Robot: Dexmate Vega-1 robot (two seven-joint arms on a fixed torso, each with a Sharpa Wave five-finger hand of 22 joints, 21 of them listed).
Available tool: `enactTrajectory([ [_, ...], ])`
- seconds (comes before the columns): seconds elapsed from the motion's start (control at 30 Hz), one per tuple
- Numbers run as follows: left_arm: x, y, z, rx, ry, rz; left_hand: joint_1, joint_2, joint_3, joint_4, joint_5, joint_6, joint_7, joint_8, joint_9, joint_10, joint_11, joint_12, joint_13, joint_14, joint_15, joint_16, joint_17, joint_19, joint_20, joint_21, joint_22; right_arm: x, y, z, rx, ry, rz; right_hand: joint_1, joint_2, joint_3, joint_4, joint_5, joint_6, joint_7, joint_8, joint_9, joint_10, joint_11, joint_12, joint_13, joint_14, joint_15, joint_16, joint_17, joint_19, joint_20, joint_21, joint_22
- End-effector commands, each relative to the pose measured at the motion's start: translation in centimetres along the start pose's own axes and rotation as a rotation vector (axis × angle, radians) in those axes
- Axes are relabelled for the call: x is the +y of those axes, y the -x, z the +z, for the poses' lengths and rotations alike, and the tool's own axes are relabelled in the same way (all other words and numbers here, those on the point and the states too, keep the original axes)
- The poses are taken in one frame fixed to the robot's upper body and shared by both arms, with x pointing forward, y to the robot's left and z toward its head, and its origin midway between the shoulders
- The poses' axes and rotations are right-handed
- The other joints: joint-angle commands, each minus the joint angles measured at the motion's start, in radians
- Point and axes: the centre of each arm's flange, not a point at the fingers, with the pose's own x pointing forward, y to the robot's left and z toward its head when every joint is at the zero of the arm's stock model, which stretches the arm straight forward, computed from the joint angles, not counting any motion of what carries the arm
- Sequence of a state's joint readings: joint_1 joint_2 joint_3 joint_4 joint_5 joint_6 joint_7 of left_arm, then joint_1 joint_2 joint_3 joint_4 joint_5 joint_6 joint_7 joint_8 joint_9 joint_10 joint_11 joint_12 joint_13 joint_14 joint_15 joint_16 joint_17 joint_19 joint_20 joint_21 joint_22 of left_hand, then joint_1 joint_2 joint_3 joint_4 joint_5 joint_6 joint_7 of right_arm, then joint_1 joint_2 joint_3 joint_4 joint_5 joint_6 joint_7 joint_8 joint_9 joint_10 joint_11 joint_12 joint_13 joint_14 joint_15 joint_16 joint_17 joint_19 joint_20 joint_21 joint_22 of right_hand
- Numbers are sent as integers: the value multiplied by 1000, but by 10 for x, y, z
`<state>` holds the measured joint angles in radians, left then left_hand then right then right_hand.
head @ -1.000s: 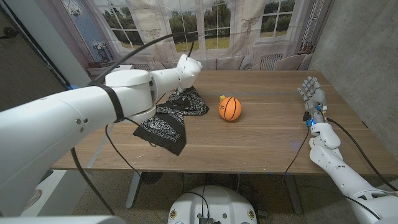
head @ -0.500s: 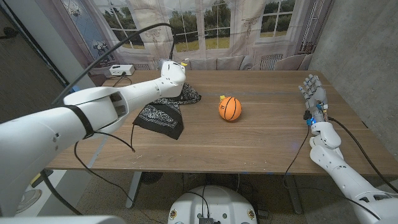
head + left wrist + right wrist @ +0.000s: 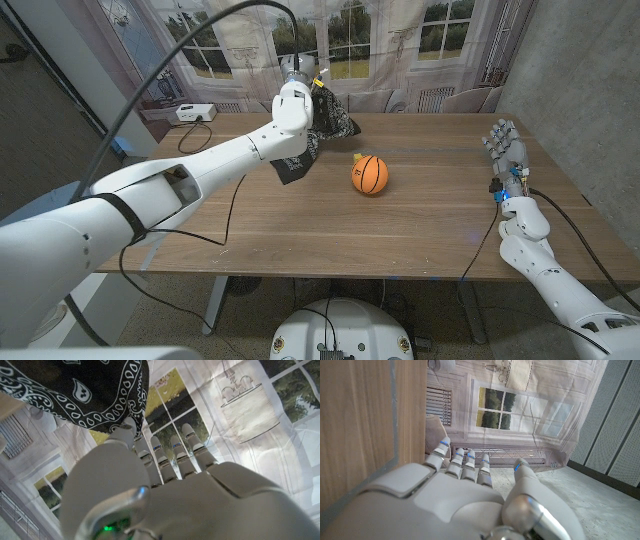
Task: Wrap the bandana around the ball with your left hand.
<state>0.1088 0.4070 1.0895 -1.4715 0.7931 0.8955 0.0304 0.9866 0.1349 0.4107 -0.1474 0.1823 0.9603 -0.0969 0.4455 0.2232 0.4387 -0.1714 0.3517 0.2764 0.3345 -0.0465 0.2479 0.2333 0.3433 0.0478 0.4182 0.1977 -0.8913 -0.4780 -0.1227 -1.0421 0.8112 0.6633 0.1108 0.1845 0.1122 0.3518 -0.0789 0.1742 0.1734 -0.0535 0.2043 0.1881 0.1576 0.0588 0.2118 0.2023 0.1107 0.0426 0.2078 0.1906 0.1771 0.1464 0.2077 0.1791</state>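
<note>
Left hand (image 3: 293, 98) now grips the bandana (image 3: 318, 132) and has lifted part of it off the counter (image 3: 300, 230), where it lay half a second ago; cloth hangs just left of the ball (image 3: 369, 174), which hasn't moved, mid-counter. Drape over ball looks next. Right hand (image 3: 503, 150) idle at right edge, fingers spread, empty

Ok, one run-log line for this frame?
left hand: holds bandana partly lifted off table | ball: bare on table | right hand: holds nothing, at table edge
</note>
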Motion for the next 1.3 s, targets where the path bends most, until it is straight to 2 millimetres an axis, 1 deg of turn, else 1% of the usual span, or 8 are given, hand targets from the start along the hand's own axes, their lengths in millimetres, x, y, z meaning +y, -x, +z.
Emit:
enactTrajectory([
  [0.03,64,6,10,-55,153,240,-7,-5,5,-2,-1,31,-31,66,44,6,0,-1,1,8,-85,1,1,7,-1,6,5,-1,8,3,-7,1,-7,3,-2,9,-3,5,8,-1,-5,4,10,3,-2,2,7,2,4,3,8,1,5,6],
  [0.23,81,12,8,-47,323,354,-7,-6,8,-3,-1,31,-37,69,44,7,-2,-3,1,9,-87,-1,1,10,-2,9,5,1,9,2,2,9,-3,7,-1,11,-5,6,7,-2,-5,4,9,2,-3,2,9,2,4,3,8,2,5,6],
  [0.4,90,20,7,20,374,497,-4,-9,12,-8,0,34,-27,77,50,16,-4,-2,0,22,-90,2,-1,17,-1,13,6,4,8,0,8,8,4,11,-1,13,-9,6,7,-3,-6,4,8,1,-4,2,10,1,3,2,8,2,5,6],
  [0.67,116,21,3,109,255,595,-7,-7,15,-6,-1,26,-29,84,59,28,-8,-2,1,29,-89,3,-1,17,2,16,6,5,10,2,1,13,-2,14,-2,14,-11,6,7,-3,-6,4,8,1,-4,2,8,0,2,2,8,2,5,6],
  [0.8,142,18,0,163,149,672,-9,-7,15,-5,-1,24,-30,87,62,25,-9,-5,1,29,-89,3,-1,16,3,16,7,6,12,4,-1,16,-6,14,-3,13,-13,6,7,-3,-6,4,7,1,-4,2,8,0,1,2,8,2,4,6],
  [1.13,189,13,15,249,30,779,-12,-12,17,-7,-2,27,-38,101,73,26,-12,-11,1,23,-85,-2,-2,13,3,18,7,10,15,3,15,48,-7,17,-4,14,-15,6,6,-3,-7,4,8,2,-5,2,8,1,1,2,8,2,4,6],
  [1.2,195,9,17,241,10,779,-14,-12,18,-6,-2,27,-40,103,76,21,-12,-14,1,21,-83,-3,-2,11,3,18,7,11,15,3,27,71,-5,28,-6,18,-25,8,22,9,-1,4,15,-1,-3,2,14,0,2,1,7,0,3,5],
  [1.3,202,4,20,222,-5,804,-18,-12,17,-4,-3,23,-46,103,76,21,-12,-16,1,19,-85,-3,-1,9,3,18,7,13,17,3,56,125,-5,44,-14,18,-41,10,88,34,20,6,75,16,17,5,82,6,27,7,34,2,14,7],
])
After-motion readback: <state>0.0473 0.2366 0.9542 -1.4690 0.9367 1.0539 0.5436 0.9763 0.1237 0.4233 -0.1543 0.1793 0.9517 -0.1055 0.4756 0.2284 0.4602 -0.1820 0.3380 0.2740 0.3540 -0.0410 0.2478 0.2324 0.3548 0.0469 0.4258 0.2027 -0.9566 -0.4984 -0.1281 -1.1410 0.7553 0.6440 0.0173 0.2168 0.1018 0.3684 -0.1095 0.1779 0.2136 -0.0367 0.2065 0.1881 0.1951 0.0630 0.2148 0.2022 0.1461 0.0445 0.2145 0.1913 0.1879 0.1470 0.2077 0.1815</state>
